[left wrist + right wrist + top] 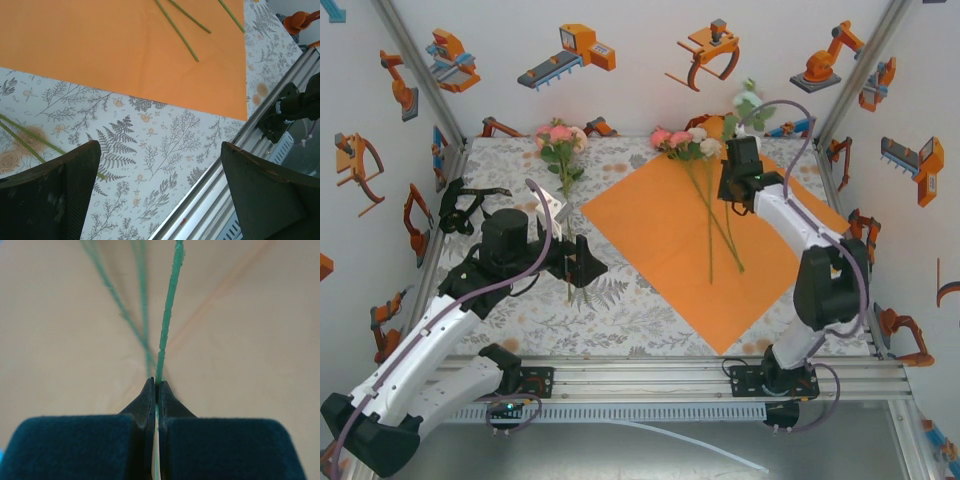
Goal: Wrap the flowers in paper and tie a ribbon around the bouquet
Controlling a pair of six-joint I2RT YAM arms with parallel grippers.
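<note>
At frame left, the left claw [582, 268] hangs spread above the desk [650, 320]. Centre: the paper [660, 240] lies flat, with the flowers [685, 142] across it. Right: the right claw [156, 385] pinches one stem [167, 315]. Risk: the thin stem may slip, or drag the paper askew. Fern-print cloth [165, 150] covers the desk; robot-patterned walls [620, 90] enclose it.

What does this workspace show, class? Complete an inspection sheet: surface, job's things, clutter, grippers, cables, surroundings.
Surface: leaf-printed tablecloth.
Job's things: bright orange paper sheet spread flat; pink and cream long-stemmed flowers lying on it; second pink bunch beside it; black ribbon at left edge.
Clutter: nothing seen.
Grippers: left gripper open above cloth; right gripper shut on thin green stem.
Cables: purple-grey cables along both arms.
Surroundings: white walls with orange robot pictures.
</note>
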